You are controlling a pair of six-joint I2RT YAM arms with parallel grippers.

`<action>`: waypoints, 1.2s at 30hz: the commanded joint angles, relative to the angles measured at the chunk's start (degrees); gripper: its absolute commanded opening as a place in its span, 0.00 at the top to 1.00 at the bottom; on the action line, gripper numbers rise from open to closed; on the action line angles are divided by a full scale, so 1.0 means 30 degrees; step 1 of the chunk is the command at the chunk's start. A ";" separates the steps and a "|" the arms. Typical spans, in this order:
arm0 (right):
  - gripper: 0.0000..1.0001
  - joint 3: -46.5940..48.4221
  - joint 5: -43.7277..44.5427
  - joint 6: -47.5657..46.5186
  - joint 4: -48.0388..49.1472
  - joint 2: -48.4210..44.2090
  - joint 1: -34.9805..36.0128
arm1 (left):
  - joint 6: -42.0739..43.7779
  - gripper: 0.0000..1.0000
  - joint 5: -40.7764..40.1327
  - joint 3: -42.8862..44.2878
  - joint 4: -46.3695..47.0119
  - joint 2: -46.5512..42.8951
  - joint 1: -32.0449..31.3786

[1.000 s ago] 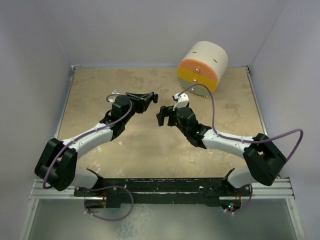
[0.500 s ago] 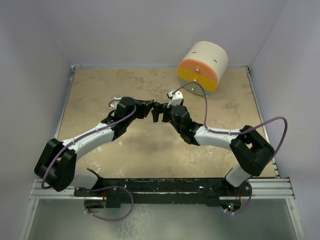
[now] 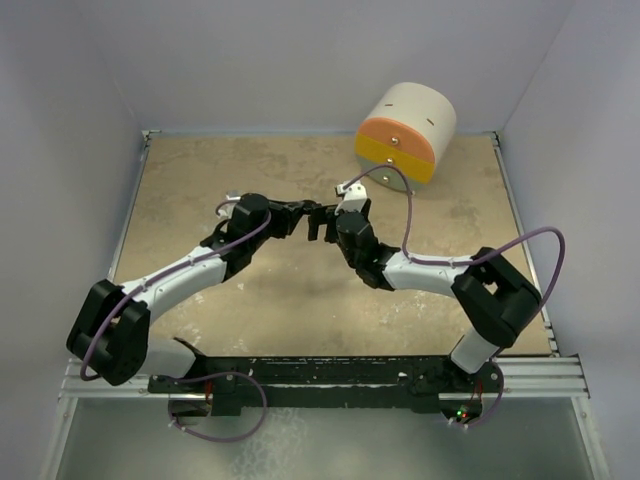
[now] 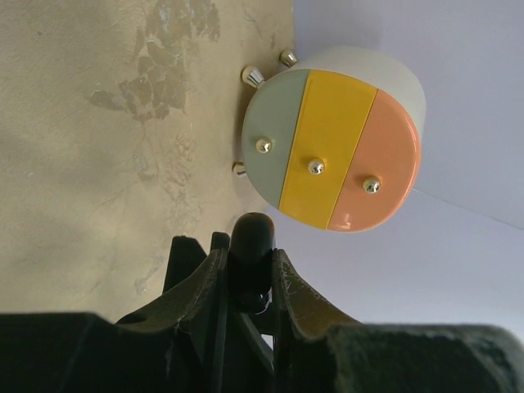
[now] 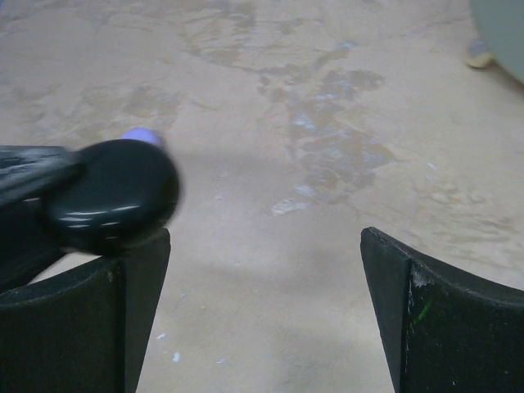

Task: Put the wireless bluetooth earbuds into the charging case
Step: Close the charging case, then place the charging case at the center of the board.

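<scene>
My left gripper is shut on a glossy black rounded charging case, which sticks out past the fingertips in the left wrist view. My right gripper is open and empty, tip to tip with the left one above the table's middle. In the right wrist view the case sits just above my left-hand finger, outside the gap. A small pale lilac earbud shows blurred just beyond the case; I cannot tell what it rests on. The black earbud is out of view.
A round drum with grey-green, yellow and orange stripes and small metal knobs lies on its side at the back right, also in the left wrist view. Pale walls close the table on three sides.
Both grippers have moved toward each other. The right arm reached left and the left gripper came down with the case, so their tips now meet.
</scene>
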 commanded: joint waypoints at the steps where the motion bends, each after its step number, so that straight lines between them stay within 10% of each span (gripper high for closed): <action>1: 0.00 0.0225 0.4151 0.0390 -0.0326 -0.1006 -0.0258 | -0.0542 1.00 -0.0466 0.0046 -0.2005 -0.1045 -0.0058; 20: 0.00 -0.1495 0.1320 0.3595 -0.5407 -0.6719 -0.0265 | 0.9430 1.00 -0.3840 -0.1898 -0.0344 0.0501 0.1030; 36: 0.00 -0.2634 0.0263 0.3962 -0.6144 -0.9232 -0.0288 | 1.2431 0.96 -0.0776 0.4956 0.3225 0.9434 0.0973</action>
